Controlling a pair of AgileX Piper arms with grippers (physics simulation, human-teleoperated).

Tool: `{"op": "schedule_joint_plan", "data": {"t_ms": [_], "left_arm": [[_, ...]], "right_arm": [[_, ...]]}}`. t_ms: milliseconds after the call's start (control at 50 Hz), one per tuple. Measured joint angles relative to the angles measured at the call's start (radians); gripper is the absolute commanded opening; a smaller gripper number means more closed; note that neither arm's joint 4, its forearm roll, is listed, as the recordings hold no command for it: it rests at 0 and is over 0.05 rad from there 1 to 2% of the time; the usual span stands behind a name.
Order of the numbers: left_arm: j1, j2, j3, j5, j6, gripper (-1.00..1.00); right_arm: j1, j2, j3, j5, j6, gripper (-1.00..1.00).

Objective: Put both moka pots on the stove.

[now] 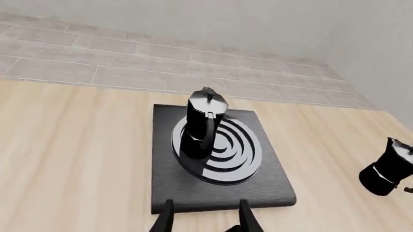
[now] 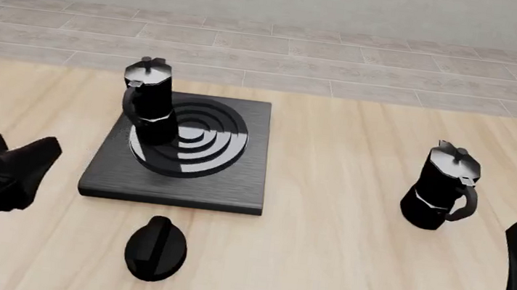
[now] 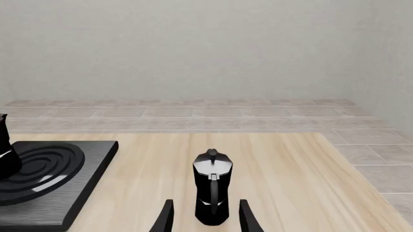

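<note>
Nearest the front camera, the left gripper [image 2: 8, 160] hangs just off the stove's [image 2: 234, 186] near left corner, its two dark fingers spread and empty; in the left wrist view its fingertips [image 1: 166, 212] stand apart at the stove's near edge with nothing between them. One pot [image 2: 150, 103] stands upright on the stove, on the left part of the burner rings [image 2: 206, 139], its handle turned toward the arms' side. The second pot [image 2: 444, 187] stands upright on the desk [image 2: 324, 255], well to the right of the stove and not touching it, its handle on the side away from the stove and slightly toward the camera. The right gripper [image 3: 206, 217] is released too: in the right wrist view its fingers [image 3: 246, 215] sit on either side of that pot's base, apart from it, the pot lying beyond them rather than clamped. From the front, only a dark part of the right arm shows at the lower right, nearer the camera than the second pot. A low black oval knob [image 2: 156, 248] lies on the desk just in front of the stove's near edge. Beyond the stove, the desk ends at a tiled floor [image 2: 269, 51] and a pale wall.
</note>
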Motion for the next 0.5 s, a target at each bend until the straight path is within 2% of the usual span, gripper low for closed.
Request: {"op": "schedule_joint_plan", "data": {"t_ms": [240, 500], "left_arm": [[0.039, -0.292, 0.098, 0.047, 0.052, 1.0], [0.068, -0.418, 0.173, 0.019, 0.158, 1.0]], "right_arm": [[0.0, 0.0, 0.0, 0.0, 0.0, 1.0], [0.001, -0.002, -0.006, 0.008, -0.001, 1.0]]}}
